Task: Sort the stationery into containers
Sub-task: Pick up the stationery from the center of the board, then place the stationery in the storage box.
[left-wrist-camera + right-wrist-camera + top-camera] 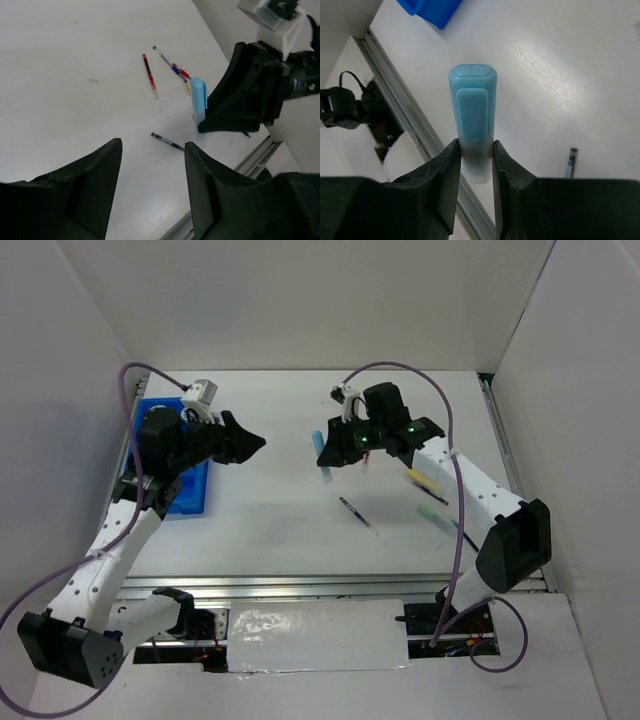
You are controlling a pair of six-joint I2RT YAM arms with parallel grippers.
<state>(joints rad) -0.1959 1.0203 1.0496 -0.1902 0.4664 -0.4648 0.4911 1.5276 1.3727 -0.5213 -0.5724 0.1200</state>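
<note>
From above, the right gripper (329, 460) hung over the middle of the table, closed on the light-blue highlighter (317, 443). The blue tray (196, 496) lay at the far left, partly under the left arm. The left gripper (250, 443) sat just right of it, pointing at the other claw, the two well apart. A dark pen (358, 516), a yellow highlighter (424, 480) and a green marker (434, 517) lay loose nearer the right arm.

The left wrist view showed what the overhead one could not: the left claw's jaws stood about half open with only bare table between them. It also picked out a red pen (149, 75) and a thinner blue-and-red pen (170, 63) beyond the held highlighter.

The right wrist view alone showed the quality of the grip. The pads pinched the highlighter across its body, and the clip end stuck out on one side and the pale end on the other. A corner of the tray showed at the top edge.

With so firm a hold, the highlighter would probably stay put on the way to the left gripper. The left arm was coming to take it from the right gripper.
</note>
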